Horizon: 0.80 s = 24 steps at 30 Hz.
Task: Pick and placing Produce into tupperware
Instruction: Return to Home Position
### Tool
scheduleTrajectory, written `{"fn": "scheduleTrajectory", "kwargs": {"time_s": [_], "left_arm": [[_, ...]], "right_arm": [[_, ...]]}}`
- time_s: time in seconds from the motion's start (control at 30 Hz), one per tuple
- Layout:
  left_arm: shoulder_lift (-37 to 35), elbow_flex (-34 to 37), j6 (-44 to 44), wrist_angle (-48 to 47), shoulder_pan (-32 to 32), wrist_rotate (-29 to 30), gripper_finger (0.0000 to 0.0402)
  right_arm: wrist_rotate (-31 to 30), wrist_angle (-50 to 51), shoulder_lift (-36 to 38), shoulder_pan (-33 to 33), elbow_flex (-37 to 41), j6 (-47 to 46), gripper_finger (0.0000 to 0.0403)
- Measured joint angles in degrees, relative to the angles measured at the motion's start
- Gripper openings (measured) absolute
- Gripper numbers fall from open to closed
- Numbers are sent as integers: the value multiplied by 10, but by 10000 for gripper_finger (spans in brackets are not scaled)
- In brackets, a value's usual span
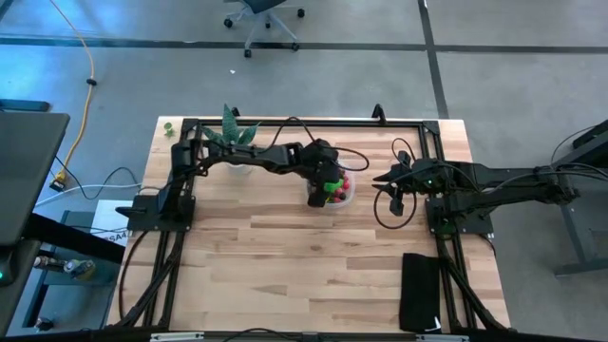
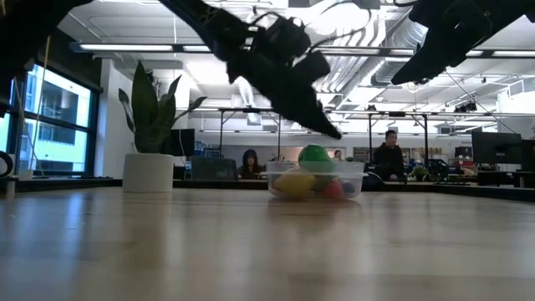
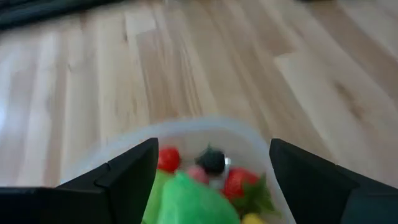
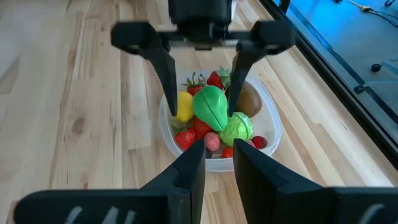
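Tupperware (image 1: 346, 198): mid-table, heaped with produce (image 4: 205, 134). Left gripper (image 4: 202, 115): directly above it, jaws spread wide, gripping nothing. Green pear-shaped piece (image 4: 210, 106): on top of the heap, between the open fingers, lying tilted with its narrow end toward the right arm. Around it: lemon (image 4: 184, 106), kiwi (image 4: 250, 99), strawberries (image 4: 214, 79). Right gripper (image 1: 392, 187): near the container, fingers drawn almost together, empty. Potted plant (image 1: 236, 142): far edge, by the left arm. Black pad (image 1: 421, 290): well apart.
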State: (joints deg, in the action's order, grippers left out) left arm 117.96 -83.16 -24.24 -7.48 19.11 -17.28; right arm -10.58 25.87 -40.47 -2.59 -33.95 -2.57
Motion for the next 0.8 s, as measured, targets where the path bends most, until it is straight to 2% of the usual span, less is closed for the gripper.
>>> {"fn": "scheduleTrajectory", "kwargs": {"time_s": [0.07,0.37,0.47,0.67,0.8], "left_arm": [[-2,-23,-3,-19,0,-4,291],[-25,-141,-12,-213,-1,-81,260],[-52,-147,-11,-266,-2,-107,239],[-116,-147,-30,-357,-20,-77,173],[-170,-145,-30,-380,-34,-22,116]], "right_arm": [[0,0,0,0,0,0,73],[0,0,0,0,0,0,73],[0,0,0,0,0,0,73],[0,0,0,0,0,0,73],[0,0,0,0,0,0,73]]}}
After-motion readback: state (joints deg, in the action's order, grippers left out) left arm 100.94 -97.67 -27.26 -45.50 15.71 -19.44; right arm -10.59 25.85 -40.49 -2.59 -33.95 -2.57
